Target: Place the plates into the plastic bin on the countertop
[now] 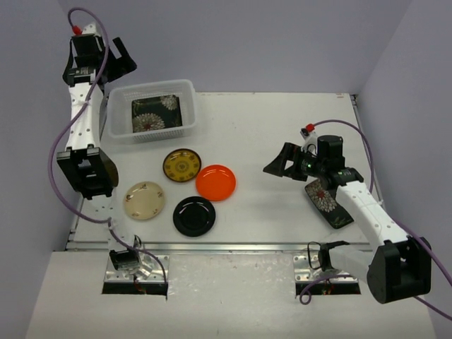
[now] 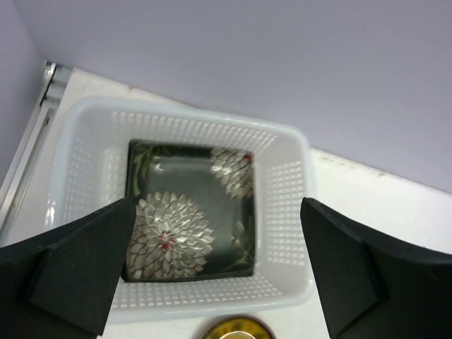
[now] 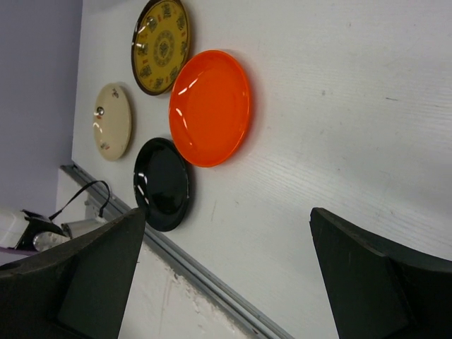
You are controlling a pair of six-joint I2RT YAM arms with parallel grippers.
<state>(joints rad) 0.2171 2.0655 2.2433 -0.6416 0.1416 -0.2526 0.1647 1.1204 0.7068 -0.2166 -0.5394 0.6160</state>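
The white slotted plastic bin (image 1: 189, 106) stands at the back left of the countertop (image 1: 268, 127) and holds a square black plate with white flowers (image 1: 157, 113). My left gripper (image 1: 119, 60) hangs open and empty above the bin's left end; its wrist view shows the bin (image 2: 291, 205) and that plate (image 2: 183, 219) between my spread fingers (image 2: 70, 268). The yellow-patterned (image 1: 181, 164), orange (image 1: 215, 182), cream (image 1: 144, 200) and black (image 1: 193, 216) round plates lie in front of the bin. A second flowered plate (image 1: 330, 205) lies partly under my right arm. My right gripper (image 1: 282, 164) is open and empty. No teal or amber plate shows.
A metal rail (image 1: 233, 248) runs along the near edge of the countertop, and shows in the right wrist view (image 3: 198, 272) below the black plate (image 3: 162, 183) and the orange plate (image 3: 210, 107). Lilac walls close in the back and both sides.
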